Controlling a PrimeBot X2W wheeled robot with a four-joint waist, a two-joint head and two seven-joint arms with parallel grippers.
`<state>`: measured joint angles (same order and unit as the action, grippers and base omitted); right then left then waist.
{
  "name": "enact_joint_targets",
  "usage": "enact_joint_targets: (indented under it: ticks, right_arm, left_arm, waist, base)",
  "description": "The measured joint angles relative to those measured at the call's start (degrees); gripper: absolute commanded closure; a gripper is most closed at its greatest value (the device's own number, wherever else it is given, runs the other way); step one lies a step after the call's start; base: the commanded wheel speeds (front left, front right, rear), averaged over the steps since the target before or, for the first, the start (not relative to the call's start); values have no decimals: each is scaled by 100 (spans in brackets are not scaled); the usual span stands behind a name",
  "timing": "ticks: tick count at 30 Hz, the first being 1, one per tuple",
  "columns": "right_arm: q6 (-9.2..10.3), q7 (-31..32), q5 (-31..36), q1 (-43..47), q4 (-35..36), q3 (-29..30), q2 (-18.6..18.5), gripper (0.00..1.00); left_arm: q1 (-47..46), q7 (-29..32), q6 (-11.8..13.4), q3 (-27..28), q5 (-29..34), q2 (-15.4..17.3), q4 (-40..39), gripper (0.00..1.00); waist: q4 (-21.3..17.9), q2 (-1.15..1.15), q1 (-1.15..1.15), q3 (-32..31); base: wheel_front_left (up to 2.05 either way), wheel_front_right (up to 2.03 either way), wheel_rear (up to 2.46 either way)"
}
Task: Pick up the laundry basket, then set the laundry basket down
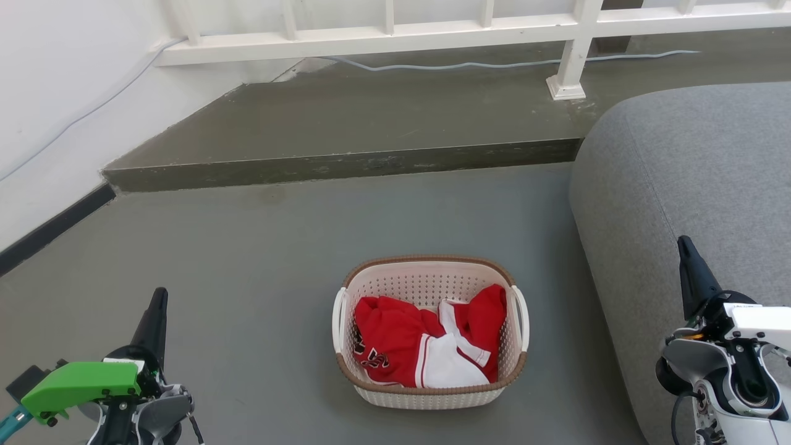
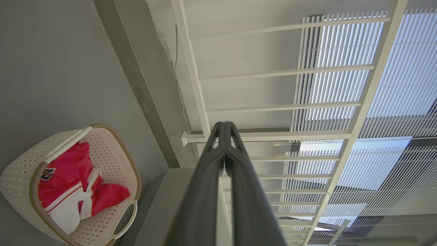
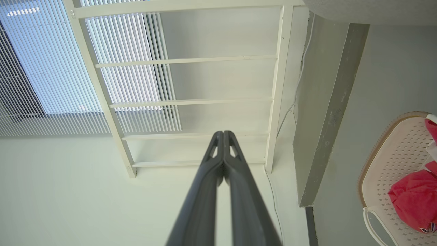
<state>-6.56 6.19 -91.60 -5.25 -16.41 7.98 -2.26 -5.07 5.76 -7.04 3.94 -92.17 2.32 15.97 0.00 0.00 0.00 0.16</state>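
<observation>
- Nearest, left gripper (image 1: 159, 306) and right gripper (image 1: 687, 253) flank the laundry basket (image 1: 426, 395) on the floor (image 1: 247, 247), fingers pressed together, empty.
- I'd open both, reach its side handles (image 1: 338, 320) evenly, lift level.

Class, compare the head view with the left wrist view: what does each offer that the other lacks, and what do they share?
Head view: the right gripper, shut, and a black baseboard. Left wrist view: slatted window blinds. Shared: the laundry basket, red-and-white clothing inside it, the white railing, the grey sofa, the shut left gripper.
</observation>
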Motion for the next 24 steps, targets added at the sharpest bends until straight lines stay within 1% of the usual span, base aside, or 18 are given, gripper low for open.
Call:
enact_joint_targets:
  ticks: [24]
  right_arm:
    - [0,0,0,1,4,0,0,100]
  left_arm:
    - [0,1,-1,3,0,0,-3,100]
  waist:
    - [0,0,0,0]
  base:
    - [0,0,0]
